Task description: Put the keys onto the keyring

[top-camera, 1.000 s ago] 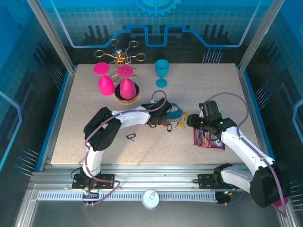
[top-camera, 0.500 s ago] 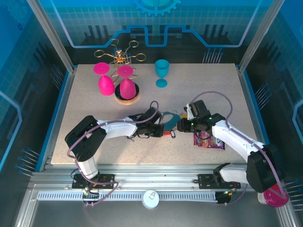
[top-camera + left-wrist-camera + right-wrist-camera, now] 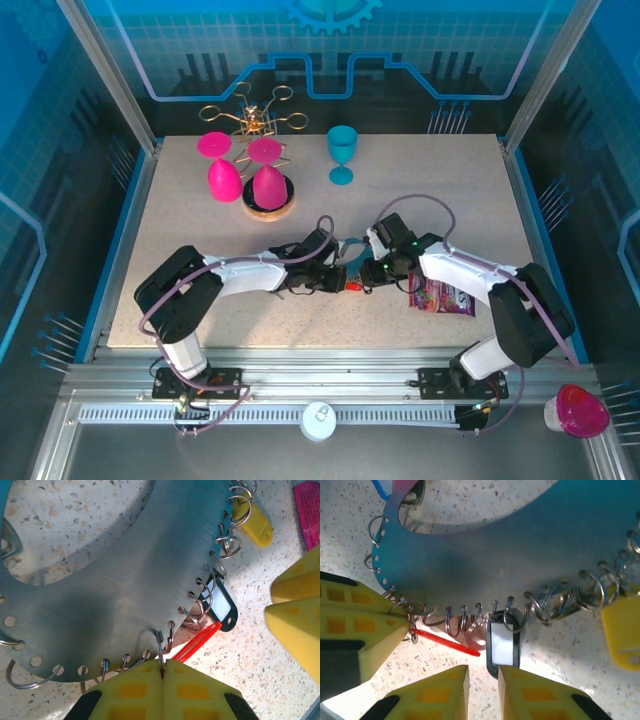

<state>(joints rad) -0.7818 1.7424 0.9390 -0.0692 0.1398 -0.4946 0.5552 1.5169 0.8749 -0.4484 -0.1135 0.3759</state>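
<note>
Low over the bench, the left arm (image 3: 250,272) stretches toward 3 o'clock, the left gripper (image 3: 162,667) with jaws pressed together. The right arm (image 3: 470,272) reaches toward 9 o'clock, the right gripper (image 3: 483,672) with jaws a narrow slit apart.

The keyring (image 3: 125,580) is a flat, brushed dark-teal band curving across the table (image 3: 50,520), its outer edge punched with holes that carry small silver split rings. Along that edge lie a black-framed key tag (image 3: 501,647) hooked on a ring, a yellow tag (image 3: 252,520) and a thin red tag (image 3: 195,642).
</note>
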